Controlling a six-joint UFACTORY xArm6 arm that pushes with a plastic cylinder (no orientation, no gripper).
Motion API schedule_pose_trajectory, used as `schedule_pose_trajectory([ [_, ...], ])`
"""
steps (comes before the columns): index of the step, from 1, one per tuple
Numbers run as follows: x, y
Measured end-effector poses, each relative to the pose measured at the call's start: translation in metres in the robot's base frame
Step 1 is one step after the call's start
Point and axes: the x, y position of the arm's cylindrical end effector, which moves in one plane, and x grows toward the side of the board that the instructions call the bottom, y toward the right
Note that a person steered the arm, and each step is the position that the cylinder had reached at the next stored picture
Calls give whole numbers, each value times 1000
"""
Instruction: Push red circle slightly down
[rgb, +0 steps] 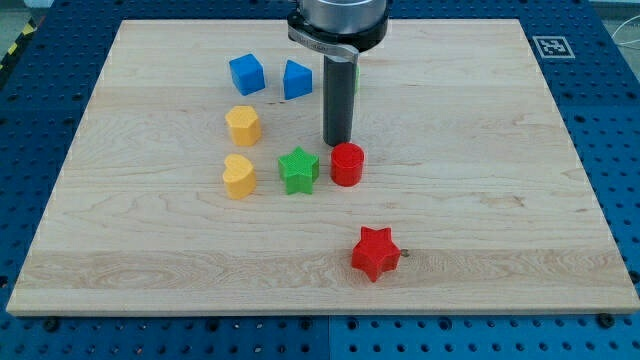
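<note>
The red circle (347, 164), likely light, stiff and sliding easily on the tabletop (480, 200), sits just below my tip (337, 144); contact its top edge centrally. The robot has no hand, only a rod.

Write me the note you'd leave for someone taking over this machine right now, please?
My tip sits just above the red circle, toward the view's top, close to it or touching; I cannot tell which.
The red circle stands right of the green star, with the red star further toward the view's bottom.
Done: tip lined up behind the circle.
Left: a short push toward the view's bottom, stopping well before the red star.
</note>
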Motion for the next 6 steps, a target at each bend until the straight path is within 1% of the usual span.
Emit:
schedule_pose_trajectory([
  [1,7,1],
  [5,10,12],
  [6,18,12],
])
